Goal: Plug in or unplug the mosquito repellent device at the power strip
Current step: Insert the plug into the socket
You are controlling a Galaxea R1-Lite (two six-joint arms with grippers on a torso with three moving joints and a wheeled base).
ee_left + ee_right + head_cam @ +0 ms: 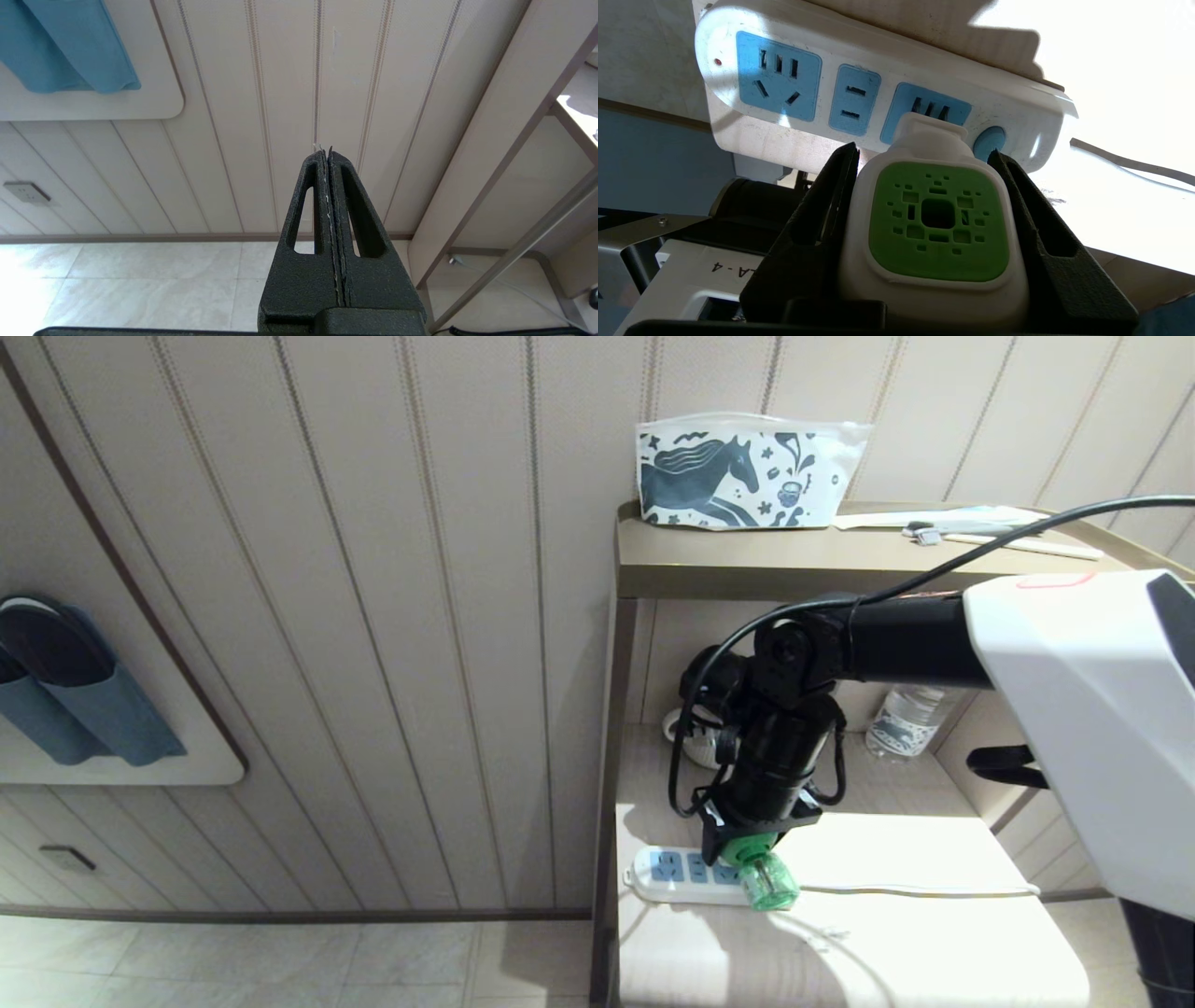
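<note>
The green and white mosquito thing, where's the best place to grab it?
Grip the white-and-green plastic mosquito repellent device by its head's two flat white sides, coming from the vented green face end, as the right claw does now. Its translucent green bottle is round and slippery.

Right gripper (924,210) apparently clamped; left gripper (329,158) closed.

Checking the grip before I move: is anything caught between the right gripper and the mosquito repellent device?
Nothing: in the right wrist view the right gripper closes directly on the mosquito repellent device, at the power strip.
</note>
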